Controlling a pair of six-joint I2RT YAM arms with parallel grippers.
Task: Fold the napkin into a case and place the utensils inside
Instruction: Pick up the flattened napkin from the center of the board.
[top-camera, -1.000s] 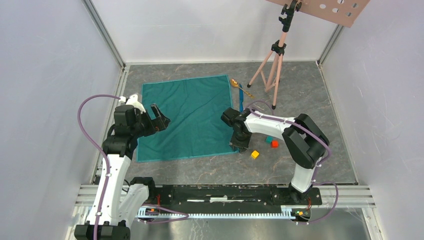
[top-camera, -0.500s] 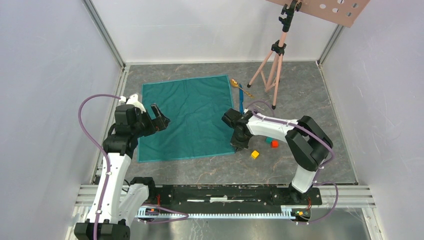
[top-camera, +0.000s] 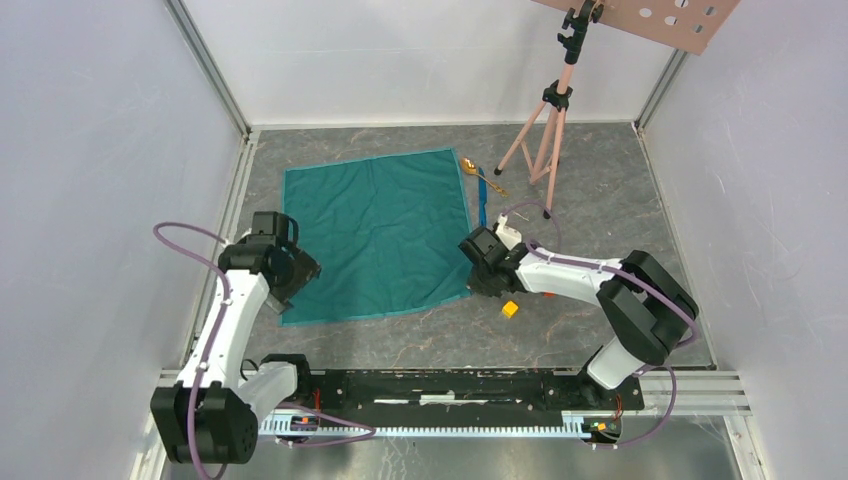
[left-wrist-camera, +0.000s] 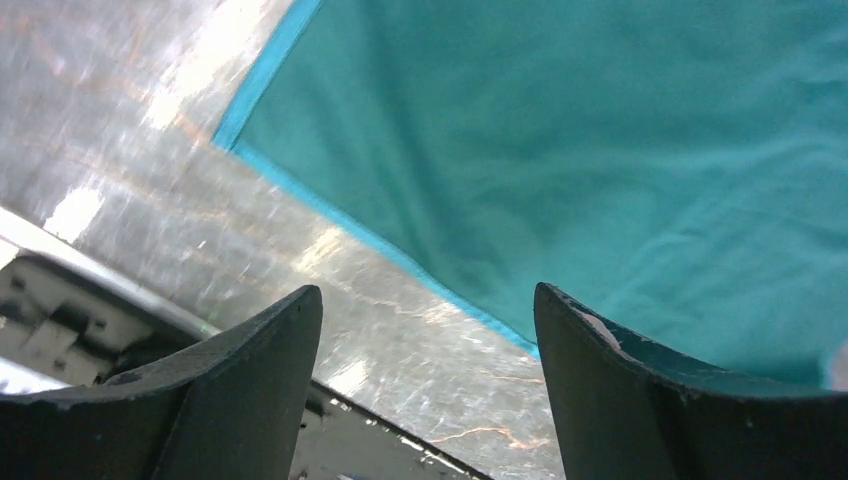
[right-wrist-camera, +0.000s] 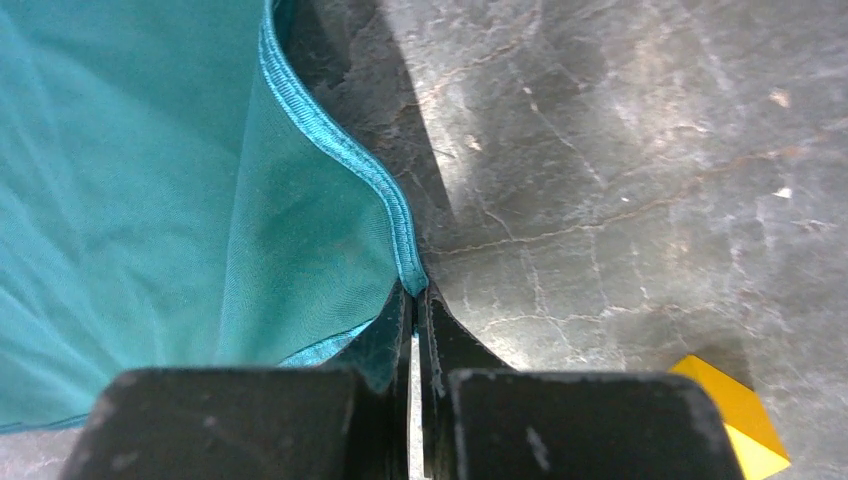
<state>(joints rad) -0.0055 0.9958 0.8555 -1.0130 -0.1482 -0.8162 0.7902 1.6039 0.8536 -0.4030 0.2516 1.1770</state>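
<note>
The teal-green napkin lies spread flat on the grey table. My right gripper is at its near right corner, shut on the hem, which rises into the closed jaws of the right gripper. My left gripper is low over the near left corner. In the left wrist view the left gripper stands open with nothing between its fingers, bare table and the napkin's blue hem beneath them. The gold spoon and blue knife lie just beyond the napkin's far right edge.
A yellow cube sits right beside my right gripper, also showing as a yellow cube in the right wrist view. A pink tripod stands at the far right under a brown board. White walls enclose the table.
My right gripper has closed on the napkin's near right corner. My left arm has come down and toward the near left corner, its jaws narrowing slightly.
</note>
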